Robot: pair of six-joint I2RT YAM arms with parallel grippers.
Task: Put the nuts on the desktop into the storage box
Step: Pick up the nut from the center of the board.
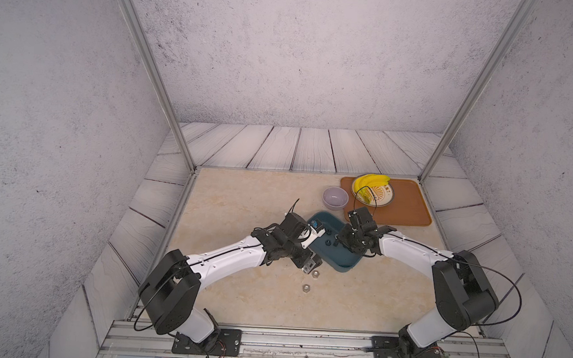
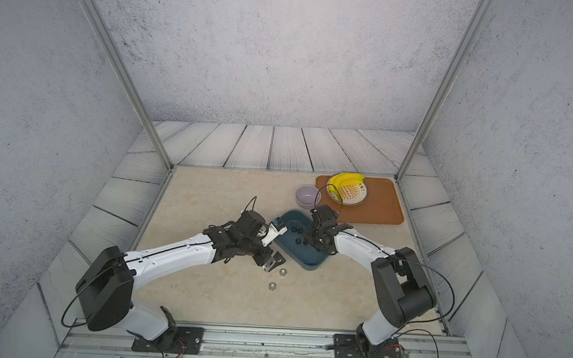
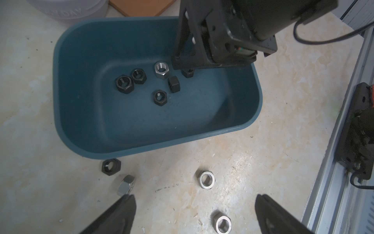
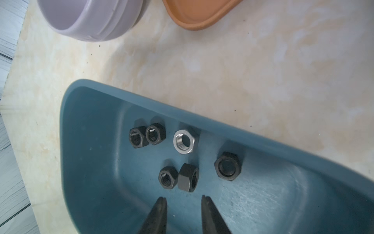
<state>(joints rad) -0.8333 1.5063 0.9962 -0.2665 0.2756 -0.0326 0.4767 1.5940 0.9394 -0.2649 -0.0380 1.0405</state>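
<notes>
The teal storage box [image 1: 340,258] sits mid-desktop [image 1: 243,201] and holds several nuts, black ones [image 4: 138,137] and one silvery [image 4: 183,141]. My right gripper [image 4: 183,198] hangs inside the box just above its floor, open a little, with nothing between the fingers; a black nut [image 4: 188,177] lies on edge right past the tips. My left gripper [image 3: 195,198] stands wide open and empty over the desktop by the box's near corner. Loose nuts lie there: one black [image 3: 111,166], a tilted silvery one [image 3: 125,184] by one fingertip, and two flat silvery ones [image 3: 206,179] [image 3: 222,223].
A lilac bowl [image 1: 335,197] stands just behind the box. An orange-brown tray [image 1: 408,213] at the back right carries a plate [image 1: 383,196] with bananas [image 1: 372,181]. A metal rail [image 1: 303,342] with both arm bases runs along the front edge.
</notes>
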